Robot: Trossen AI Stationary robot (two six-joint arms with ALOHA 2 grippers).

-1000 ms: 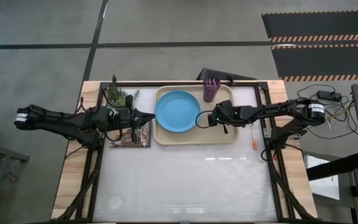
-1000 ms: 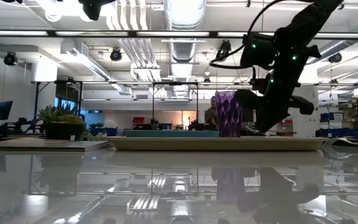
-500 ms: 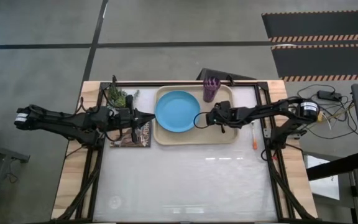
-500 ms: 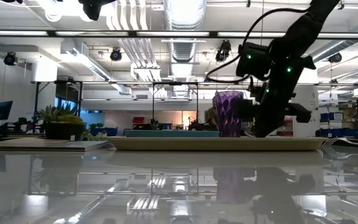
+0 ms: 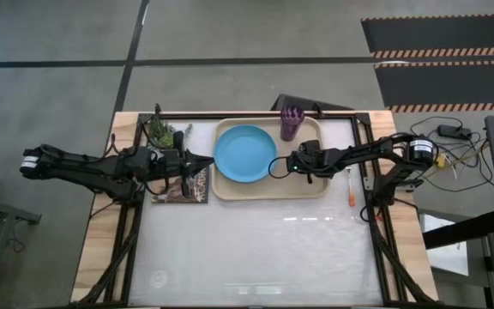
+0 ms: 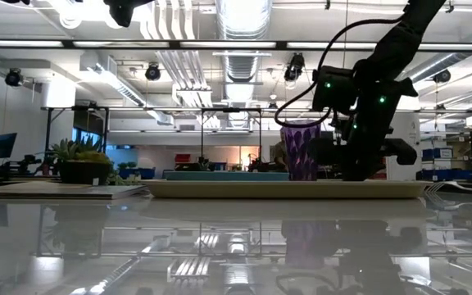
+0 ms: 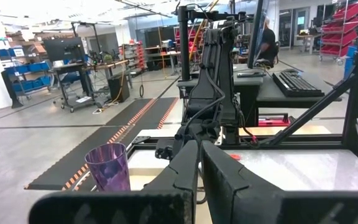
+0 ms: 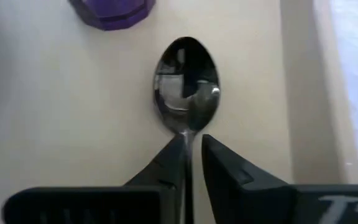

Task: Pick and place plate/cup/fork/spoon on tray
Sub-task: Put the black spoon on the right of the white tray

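From above, the right gripper (image 5: 297, 162) sits low over the cream rectangular tray (image 5: 312, 190) right of the round light-blue plate (image 5: 245, 154) and in front of the purple ridged cup (image 5: 291, 124), the orange-handled fork (image 5: 349, 190) off-tray; its wrist view shows fingers slightly open around the dark metal spoon's handle.

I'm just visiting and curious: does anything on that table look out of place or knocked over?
Only the fork: it lies on the table right of the tray, while the plate, upright cup and spoon are on it. Nothing is spilled.
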